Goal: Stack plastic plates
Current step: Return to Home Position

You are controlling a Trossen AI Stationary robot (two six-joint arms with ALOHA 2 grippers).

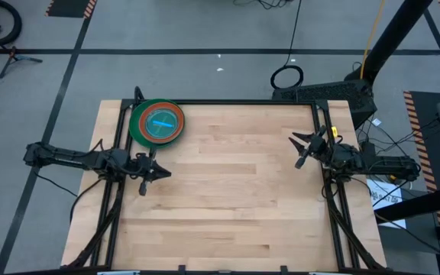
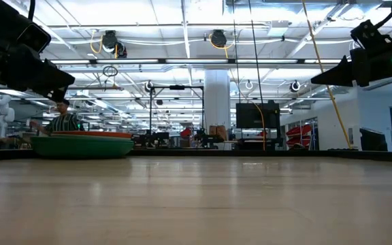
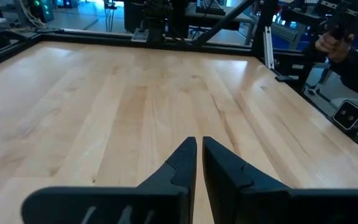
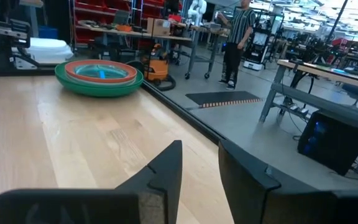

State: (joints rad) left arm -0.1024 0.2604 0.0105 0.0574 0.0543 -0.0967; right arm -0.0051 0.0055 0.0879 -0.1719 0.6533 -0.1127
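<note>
The plastic plates (image 1: 156, 122) sit nested in one stack near the table's far left corner. A dark green plate is at the bottom, a red-orange rim shows above it, and a cyan blue plate lies in the middle on top. The stack also shows in the low view (image 2: 82, 144) and the right wrist view (image 4: 98, 77). Any other plates in the stack are hidden. My left gripper (image 1: 166, 173) (image 3: 199, 146) is shut and empty. It hovers near the left edge, on the near side of the stack. My right gripper (image 1: 296, 150) (image 4: 199, 149) is open and empty at the right edge, raised off the table.
Bare wooden tabletop (image 1: 235, 191) spreads between the two arms and toward the near edge. Black frame rails (image 1: 118, 126) run along the table's left, right and far sides, close to the stack. A person (image 4: 238, 34) stands in the room beyond the table.
</note>
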